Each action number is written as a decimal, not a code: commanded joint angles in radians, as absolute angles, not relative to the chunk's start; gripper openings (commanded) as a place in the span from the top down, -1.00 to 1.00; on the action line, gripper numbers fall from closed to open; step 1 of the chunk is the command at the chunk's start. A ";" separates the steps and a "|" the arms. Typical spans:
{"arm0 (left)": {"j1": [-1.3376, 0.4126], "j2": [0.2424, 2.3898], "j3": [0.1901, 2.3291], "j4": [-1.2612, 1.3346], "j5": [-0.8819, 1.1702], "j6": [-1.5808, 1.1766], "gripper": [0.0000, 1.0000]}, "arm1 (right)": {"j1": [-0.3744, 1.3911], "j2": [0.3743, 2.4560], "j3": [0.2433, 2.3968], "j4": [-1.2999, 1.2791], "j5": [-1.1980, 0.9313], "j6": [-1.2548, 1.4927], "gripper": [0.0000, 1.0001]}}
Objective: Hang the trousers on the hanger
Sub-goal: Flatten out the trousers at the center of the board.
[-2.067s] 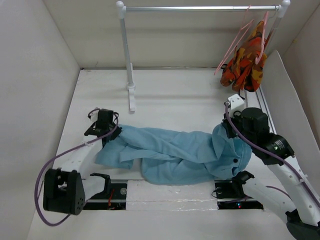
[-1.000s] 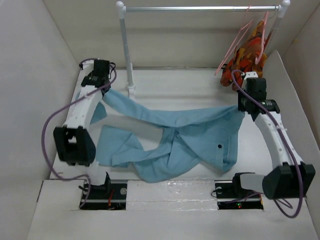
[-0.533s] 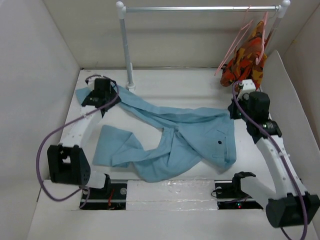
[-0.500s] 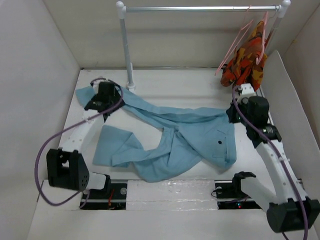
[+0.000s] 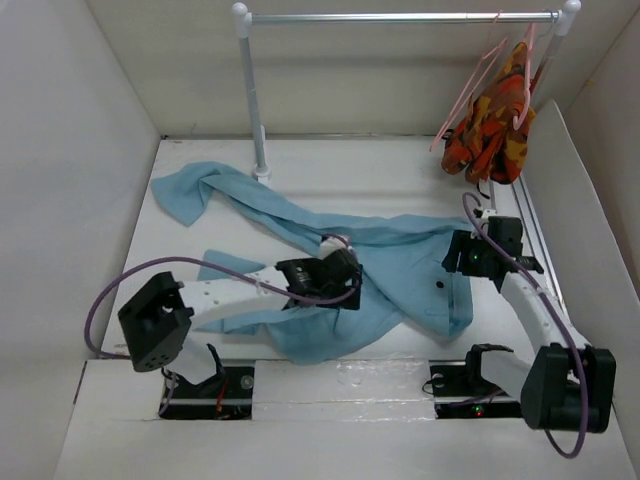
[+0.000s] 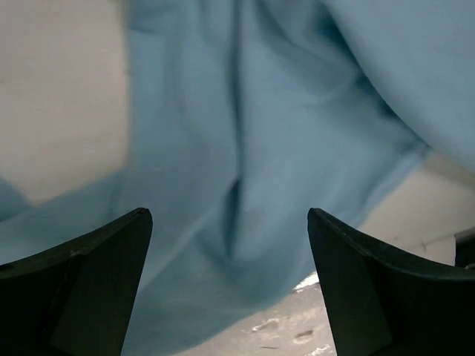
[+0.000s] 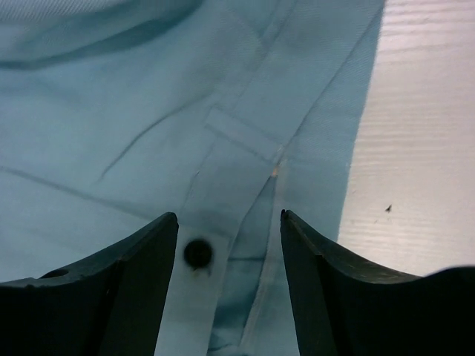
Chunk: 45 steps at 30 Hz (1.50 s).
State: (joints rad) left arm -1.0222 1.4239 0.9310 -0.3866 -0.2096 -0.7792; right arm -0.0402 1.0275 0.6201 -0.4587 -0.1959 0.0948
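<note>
The light blue trousers (image 5: 390, 255) lie spread flat on the white table, one leg reaching to the far left by the rack post. My left gripper (image 5: 338, 285) hovers open over their middle; in the left wrist view blue cloth (image 6: 245, 111) and some of the table show between the spread fingers (image 6: 89, 282). My right gripper (image 5: 464, 262) is open just above the waistband at the right, with the cloth (image 7: 148, 96) and a dark button (image 7: 198, 254) below its fingers. The empty pink hanger (image 5: 467, 95) hangs on the rail at the far right.
A metal rail (image 5: 400, 16) on a white post (image 5: 252, 90) spans the back. An orange-red patterned garment (image 5: 490, 130) hangs on another pink hanger at its right end. White walls enclose the table on three sides.
Both grippers have opened and let go of the trousers, which now lie flat. The left arm swung from the far-left corner to the trousers' middle; the right arm drew back a little.
</note>
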 commanded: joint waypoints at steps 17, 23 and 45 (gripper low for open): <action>-1.246 1.655 0.973 -0.368 -0.269 -0.893 0.16 | -0.262 1.581 0.871 0.040 -0.354 0.118 -0.29; -1.246 1.597 0.954 -0.417 -0.272 -0.894 1.00 | -0.262 1.595 0.873 0.124 -0.394 0.182 1.00; -1.200 1.424 1.278 -0.675 -0.501 -0.782 -0.60 | -0.206 1.338 0.930 -0.032 -0.204 0.199 -0.42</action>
State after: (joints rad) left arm -1.2896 1.4597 1.1500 -0.5907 -0.2924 -0.7975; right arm -0.2333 1.5314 0.9897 -0.0120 -0.1646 0.1986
